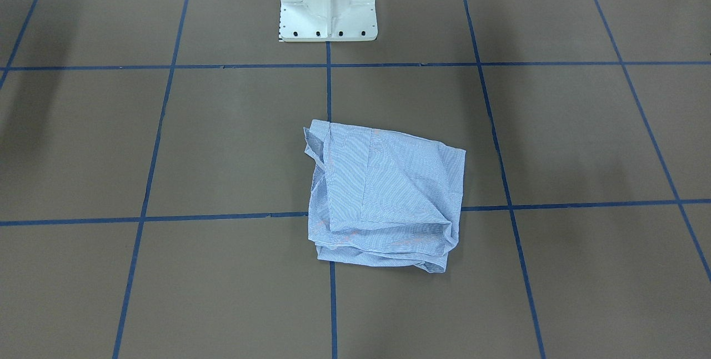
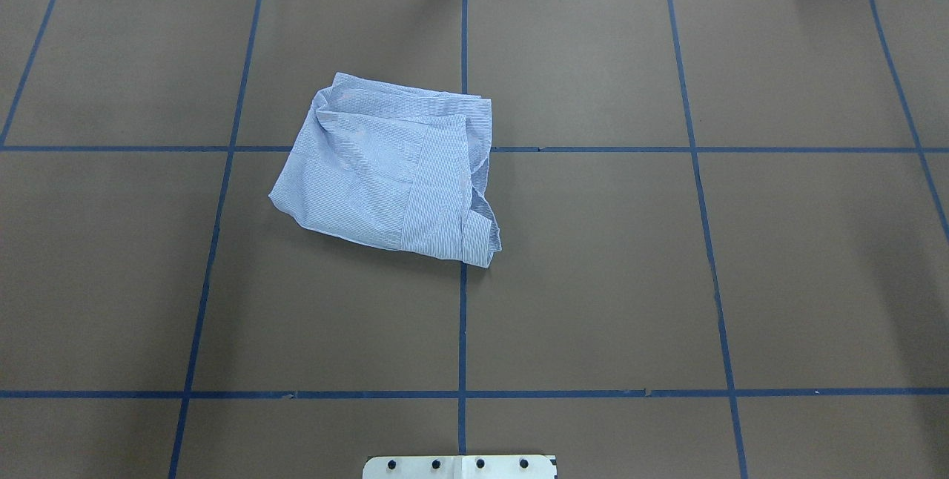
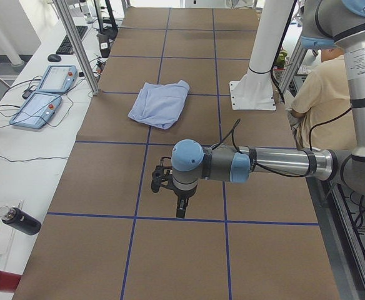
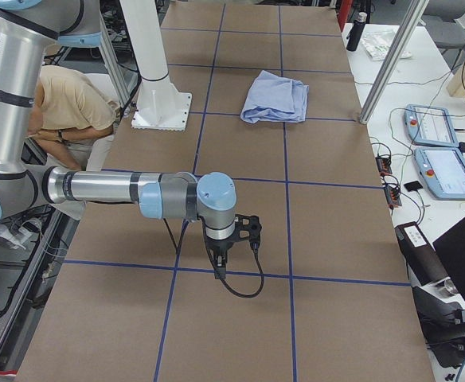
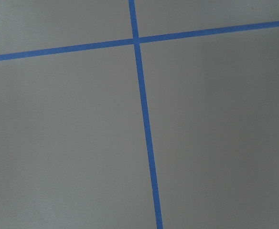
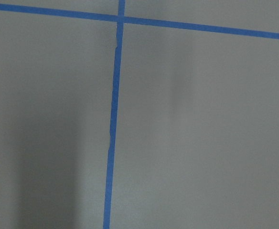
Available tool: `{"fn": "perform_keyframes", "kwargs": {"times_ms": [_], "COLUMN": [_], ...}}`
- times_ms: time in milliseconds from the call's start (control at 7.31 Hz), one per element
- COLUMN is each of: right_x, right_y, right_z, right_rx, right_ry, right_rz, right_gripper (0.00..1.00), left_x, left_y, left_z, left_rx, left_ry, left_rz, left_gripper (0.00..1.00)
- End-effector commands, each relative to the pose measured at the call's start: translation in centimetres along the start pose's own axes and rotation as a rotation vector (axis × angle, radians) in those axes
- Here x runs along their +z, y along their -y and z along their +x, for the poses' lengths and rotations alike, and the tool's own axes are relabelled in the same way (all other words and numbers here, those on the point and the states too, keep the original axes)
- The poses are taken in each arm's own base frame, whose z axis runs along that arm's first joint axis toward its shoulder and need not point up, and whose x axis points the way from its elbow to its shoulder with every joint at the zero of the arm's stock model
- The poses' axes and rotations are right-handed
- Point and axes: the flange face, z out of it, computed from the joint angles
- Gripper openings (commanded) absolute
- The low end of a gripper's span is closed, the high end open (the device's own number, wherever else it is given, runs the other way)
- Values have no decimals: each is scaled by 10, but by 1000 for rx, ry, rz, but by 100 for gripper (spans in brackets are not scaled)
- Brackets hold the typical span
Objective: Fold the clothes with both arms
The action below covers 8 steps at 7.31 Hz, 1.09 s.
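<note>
Folded blue-and-white striped cloth shirt (image 1: 383,198) lies toward the brown table's (image 2: 593,279) far edge; grey left arm (image 3: 264,164), right arm (image 4: 121,191) hover, jaws' spread unreadable.

table (image 2: 593,279): brown | tape grid (image 2: 462,316) (blue) | folded shirt (image 2: 385,167) | pedestal base (image 1: 328,14)

The shirt (image 1: 383,198) is thin woven cloth, matt, finely striped and softly creased; the worktop (image 1: 583,136) wears a brown paper-like sheet, smooth and matt, with a faint dull sheen under the lights; the grid lines (image 1: 328,86) on it look like blue tape, slightly glossier; the pedestal base (image 1: 329,9) is white painted metal, satin; the left arm (image 3: 276,164) and right arm (image 4: 105,187) show brushed silvery metal tubes and smooth light blue plastic joint caps (image 3: 187,155).
</note>
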Motion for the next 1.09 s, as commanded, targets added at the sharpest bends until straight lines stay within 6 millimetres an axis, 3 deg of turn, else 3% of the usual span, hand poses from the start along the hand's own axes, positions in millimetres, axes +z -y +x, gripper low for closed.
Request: {"fn": "perform_keyframes", "kwargs": {"times_ms": [0,274,410,957], "right_x": [-1,0,1,6], "right_y": [0,0,-1,-10], "right_z": [0,-4,-13,-11], "right_rx": [0,3,15,25], "right_ry": [0,38,145,162], "right_rz": [2,-1,-6,-16], "right_gripper": [100,100,100,100], "left_x": [-1,-2,-2,-4], "left_y": [1,3,5,7], "left_z": [1,2,3,4], "left_rx": [3,7,12,15], "left_ry": [0,0,0,0], "left_rz": [3,5,8,11], "left_gripper": [100,100,100,100]}}
